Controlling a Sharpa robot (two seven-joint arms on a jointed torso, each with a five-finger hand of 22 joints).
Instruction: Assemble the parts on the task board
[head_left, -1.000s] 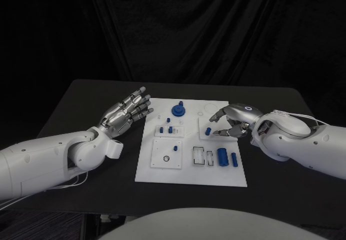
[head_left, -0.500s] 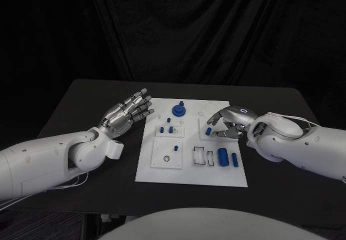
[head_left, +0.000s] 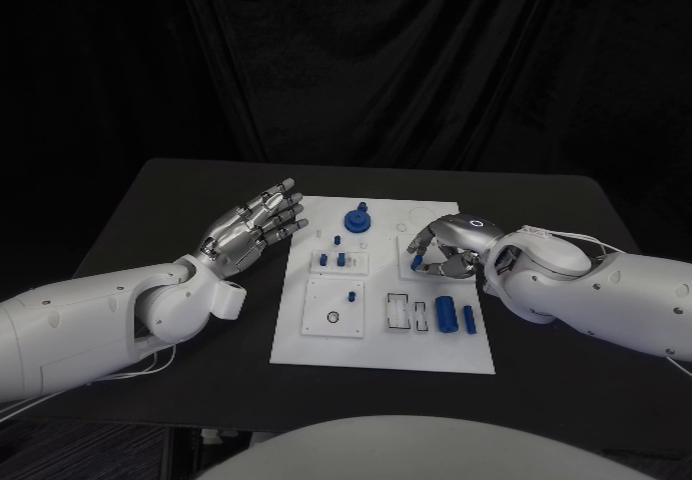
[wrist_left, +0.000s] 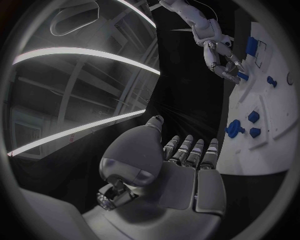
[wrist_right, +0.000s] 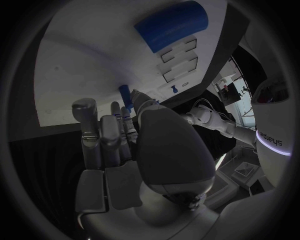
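The white task board (head_left: 382, 340) lies in the middle of the black table. My right hand (head_left: 450, 245) curls over its right half, thumb and fingers closed round a small blue peg (head_left: 417, 262) that stands on the board. In the right wrist view the peg (wrist_right: 125, 94) sits at the tips of that hand (wrist_right: 125, 145). My left hand (head_left: 260, 222) is raised beside the board's left edge, fingers spread and holding nothing. The left wrist view shows the left hand (wrist_left: 181, 165) flat, with the right hand (wrist_left: 222, 62) far off, touching the peg (wrist_left: 242, 76).
A blue knobbed part (head_left: 356, 217) stands at the board's far middle, with small blue pegs (head_left: 340, 259) in a block nearer me. Two blue cylinders (head_left: 456, 314) lie at the board's near right, beside white slots (head_left: 407, 312). A large blue cylinder (wrist_right: 172, 25) shows near the right hand.
My right hand has rolled left over the blue peg and its fingers have closed in round it. The peg and the left hand have stayed put.
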